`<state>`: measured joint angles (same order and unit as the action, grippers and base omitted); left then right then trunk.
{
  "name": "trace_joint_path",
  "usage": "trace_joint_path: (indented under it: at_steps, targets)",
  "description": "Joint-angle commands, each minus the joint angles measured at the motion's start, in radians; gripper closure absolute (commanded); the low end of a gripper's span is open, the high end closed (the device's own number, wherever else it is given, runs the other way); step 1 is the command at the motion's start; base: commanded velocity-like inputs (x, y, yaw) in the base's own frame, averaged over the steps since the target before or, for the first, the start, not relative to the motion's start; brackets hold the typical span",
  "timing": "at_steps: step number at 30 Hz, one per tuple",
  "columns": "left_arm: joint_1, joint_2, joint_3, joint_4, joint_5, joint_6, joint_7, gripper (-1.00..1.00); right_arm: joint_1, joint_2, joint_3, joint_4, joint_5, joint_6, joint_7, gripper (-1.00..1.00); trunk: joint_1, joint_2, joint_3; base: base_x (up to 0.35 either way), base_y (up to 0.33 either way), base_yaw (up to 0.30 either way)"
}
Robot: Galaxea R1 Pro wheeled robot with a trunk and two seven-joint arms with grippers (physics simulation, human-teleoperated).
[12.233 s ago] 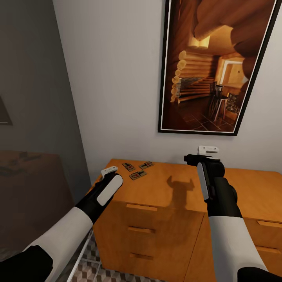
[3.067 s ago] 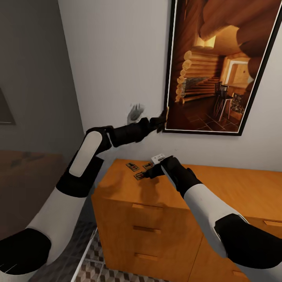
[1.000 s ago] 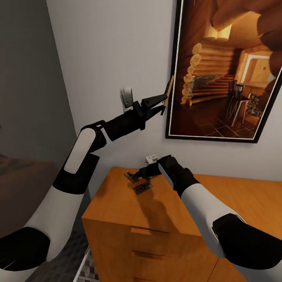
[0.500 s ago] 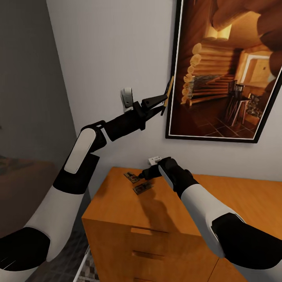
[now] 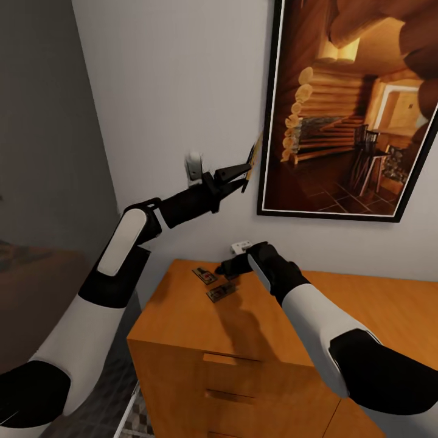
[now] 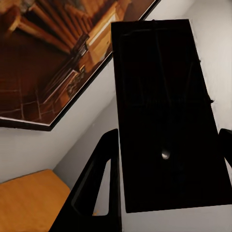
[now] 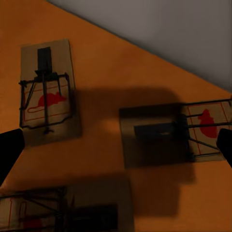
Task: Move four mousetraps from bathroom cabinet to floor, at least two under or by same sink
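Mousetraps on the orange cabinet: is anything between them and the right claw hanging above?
Nothing visible. The right claw hangs open over the mousetraps on the cabinet, with bare wood below. The left claw already holds one mousetrap up by the picture.

I'm looking into a furnished room of a home. A big black-framed picture [image 5: 350, 109] of a log-cabin interior hangs on a plain pale wall [image 5: 176, 91]. Below it stands an orange-brown wooden cabinet [image 5: 255, 340] with drawers and bar handles. Patterned floor tiles [image 5: 143, 420] show beside the cabinet's left edge.
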<state>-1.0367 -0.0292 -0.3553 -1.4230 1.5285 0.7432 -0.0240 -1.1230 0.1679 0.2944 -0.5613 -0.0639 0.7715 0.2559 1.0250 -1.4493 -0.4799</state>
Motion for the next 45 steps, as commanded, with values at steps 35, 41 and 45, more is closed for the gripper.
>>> trace_joint_path:
  at_steps: [35, 41, 45]
  targets:
    - [0.112, 0.058, 0.001, 0.003, -0.018, 0.001, -0.005, 1.00, 0.003, -0.002, 0.003, -0.015, -0.122, 0.001, -0.003, -1.00, 0.000, -0.001, -0.001, 0.000, -0.002, 0.122]
    - [0.112, 0.058, 0.001, 0.003, -0.018, 0.000, -0.005, 1.00, 0.003, -0.001, 0.003, -0.015, -0.122, 0.001, -0.003, -1.00, 0.000, -0.001, -0.001, 0.000, -0.206, 0.000]
    - [0.112, 0.058, 0.001, 0.002, -0.018, -0.001, -0.005, 1.00, 0.003, -0.001, 0.004, -0.015, -0.122, 0.001, -0.003, -1.00, 0.000, -0.001, -0.001, 0.000, -0.045, 0.000]
